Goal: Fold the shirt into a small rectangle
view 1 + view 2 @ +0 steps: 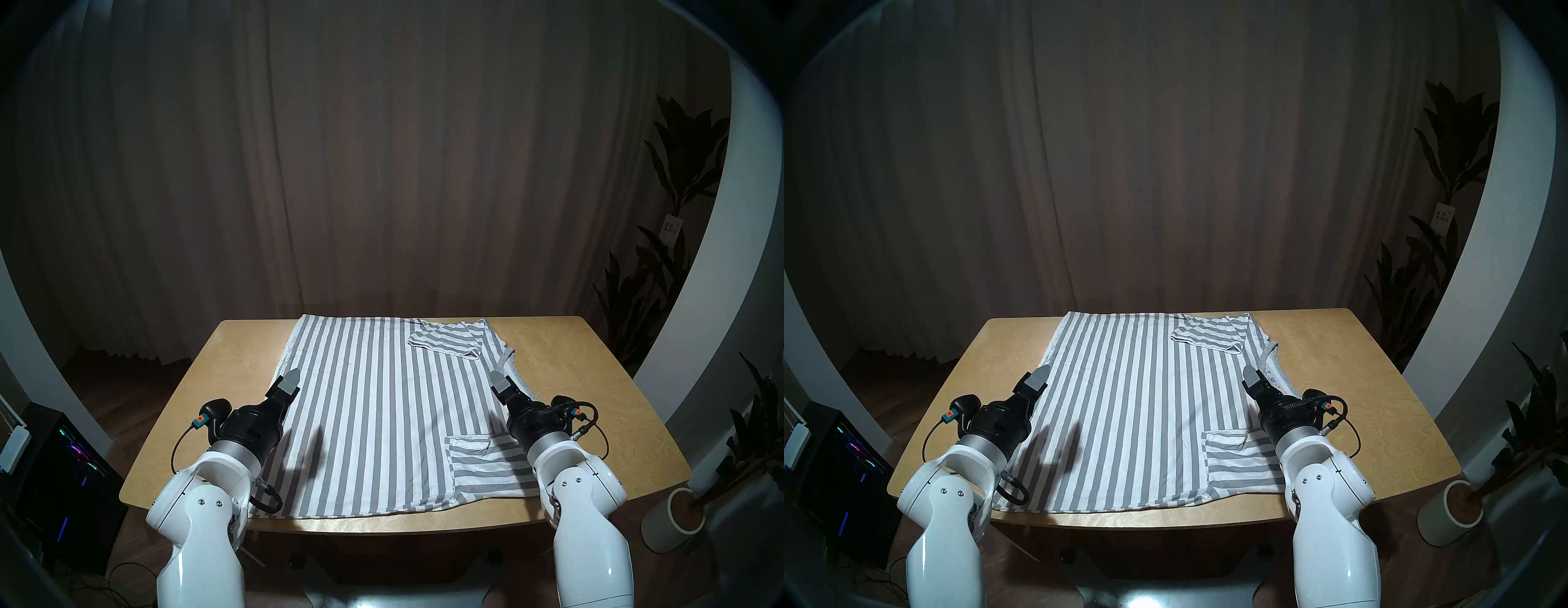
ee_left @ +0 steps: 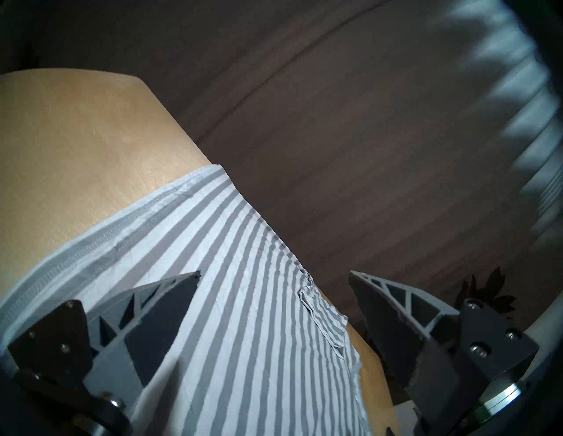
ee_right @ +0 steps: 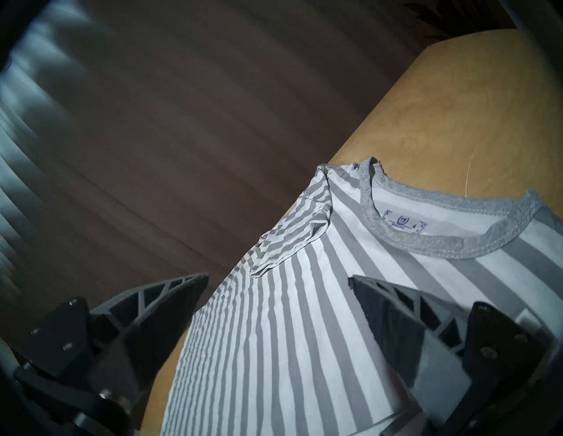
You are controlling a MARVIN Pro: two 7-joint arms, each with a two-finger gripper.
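Note:
The grey and white striped shirt (image 1: pixel 382 407) lies spread flat on the wooden table (image 1: pixel 594 403), hem to the left and grey neckband (image 3: pixel 426 243) to the right. Its far sleeve (image 1: pixel 447 339) is folded onto the body, and the near sleeve (image 1: pixel 488 465) also lies turned in over the body. My left gripper (image 1: pixel 288 388) hovers open over the shirt's left hem edge (image 2: pixel 100 243) with nothing between its fingers. Close beside the neckband, my right gripper (image 1: pixel 500 384) is open above the cloth and empty. In the wrist views, striped fabric shows between the left gripper's (image 2: pixel 274 273) and the right gripper's (image 3: pixel 278 277) spread fingers.
A brown curtain (image 1: pixel 382 170) hangs behind the table. A potted plant in a white pot (image 1: pixel 674 522) stands on the floor at the right. A dark computer case (image 1: pixel 63 467) with lit parts stands at the left. Bare wood shows left and right of the shirt.

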